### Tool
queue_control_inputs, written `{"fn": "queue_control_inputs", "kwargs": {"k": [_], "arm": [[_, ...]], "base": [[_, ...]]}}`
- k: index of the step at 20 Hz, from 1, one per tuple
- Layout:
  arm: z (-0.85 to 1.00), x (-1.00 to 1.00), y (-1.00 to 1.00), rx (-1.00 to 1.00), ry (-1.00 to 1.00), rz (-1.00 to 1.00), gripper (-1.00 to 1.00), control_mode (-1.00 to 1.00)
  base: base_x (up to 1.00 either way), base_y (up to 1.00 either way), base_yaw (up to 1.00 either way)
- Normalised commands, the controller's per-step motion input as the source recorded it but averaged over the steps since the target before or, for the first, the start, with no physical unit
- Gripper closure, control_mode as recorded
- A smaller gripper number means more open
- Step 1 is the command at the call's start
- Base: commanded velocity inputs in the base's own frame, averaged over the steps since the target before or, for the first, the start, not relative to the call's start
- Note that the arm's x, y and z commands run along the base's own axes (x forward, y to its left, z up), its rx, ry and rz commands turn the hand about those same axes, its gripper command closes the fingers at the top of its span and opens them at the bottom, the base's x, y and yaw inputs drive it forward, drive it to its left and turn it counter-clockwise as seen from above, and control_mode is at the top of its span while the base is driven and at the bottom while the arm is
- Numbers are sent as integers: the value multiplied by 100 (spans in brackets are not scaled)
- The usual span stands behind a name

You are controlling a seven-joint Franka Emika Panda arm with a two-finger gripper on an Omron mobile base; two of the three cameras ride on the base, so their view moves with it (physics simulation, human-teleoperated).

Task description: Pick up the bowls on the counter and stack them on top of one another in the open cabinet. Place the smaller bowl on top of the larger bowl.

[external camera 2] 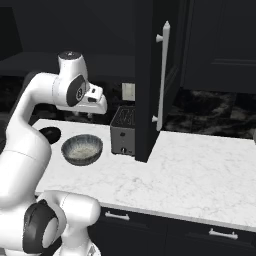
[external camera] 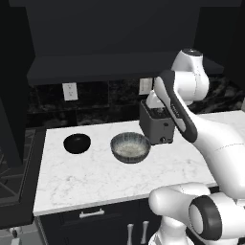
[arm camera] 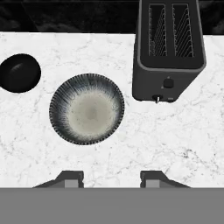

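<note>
A: Where are your 2 bowls right now?

B: Both sit on the counter (external camera: pixel 95 177). The larger bowl (arm camera: pixel 86 109) is grey with a ribbed outside and a pale speckled inside. It stands upright, near the middle of the hand view. The smaller bowl (arm camera: pixel 19 72) is black and shiny. It sits off to the larger bowl's left side, with a bit of white counter between them.

A: And what is next to them?

B: A dark toaster (arm camera: pixel 169 50) with 2 slots stands on the other side of the larger bowl, close by but not touching it.

A: What is your gripper (arm camera: pixel 111 179) doing?

B: It hangs above the counter and looks straight down. Its 2 fingertips (arm camera: pixel 70 178) show wide apart, and nothing is between them. You have hold of nothing. The larger bowl lies just ahead of the tips, a little to the left.

A: Where is the open cabinet (external camera: pixel 115 36)?

B: It is up on the wall above the counter. It is very dark in there, so I cannot make out much inside. In the right base view a tall dark door (external camera 2: pixel 155 80) with a long silver handle (external camera 2: pixel 162 75) stands open beside the toaster.
</note>
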Motion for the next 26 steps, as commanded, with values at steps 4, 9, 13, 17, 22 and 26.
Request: {"fn": "queue_control_inputs", "kwargs": {"k": [4, 9, 13, 17, 22, 26], "arm": [[0, -31, 35, 2, 0, 0, -100, -100], [-13, -42, 95, 0, 0, 0, -100, -100], [-33, -6, 100, 0, 0, -1, -100, -100], [-39, 0, 100, 0, 0, -4, -100, -100], [-46, 13, 98, 0, 1, -7, -100, -100], [-65, 61, 66, 0, 6, -14, -100, -100]], "base": [[0, 0, 0], [0, 0, 0], [0, 0, 0], [0, 0, 0], [0, 0, 0], [0, 0, 0]]}}
